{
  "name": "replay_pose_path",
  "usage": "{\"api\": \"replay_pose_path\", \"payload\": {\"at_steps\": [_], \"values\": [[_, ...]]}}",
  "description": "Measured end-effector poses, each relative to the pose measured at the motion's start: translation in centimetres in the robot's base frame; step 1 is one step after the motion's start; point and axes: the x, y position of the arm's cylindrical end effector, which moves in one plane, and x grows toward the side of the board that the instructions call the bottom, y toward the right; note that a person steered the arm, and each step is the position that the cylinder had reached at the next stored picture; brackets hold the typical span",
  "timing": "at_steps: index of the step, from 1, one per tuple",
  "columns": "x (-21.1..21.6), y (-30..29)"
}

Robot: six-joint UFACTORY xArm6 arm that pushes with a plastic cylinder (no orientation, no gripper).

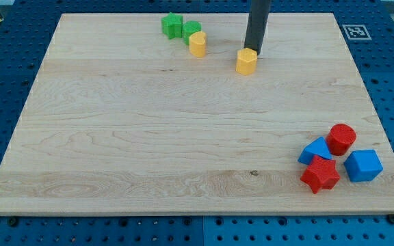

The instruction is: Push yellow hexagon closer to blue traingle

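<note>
Our rod [258,26] runs out of the picture at the view's top edge, so we see only its lower length. My tip [251,50] sits just behind the yellow hexagon [247,61], near the board's top edge, and whether the two touch we cannot tell. Near the bottom right corner, the red star [319,175] covers the blue triangle's [314,150] lower part.

Lab bench: blue perforated base [19,82]; fiducial tag [356,31].
</note>
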Motion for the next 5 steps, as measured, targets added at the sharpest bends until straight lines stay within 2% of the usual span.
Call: {"api": "replay_pose_path", "payload": {"at_steps": [3,5], "values": [[0.0,-2.5],[5.4,-2.5]]}}
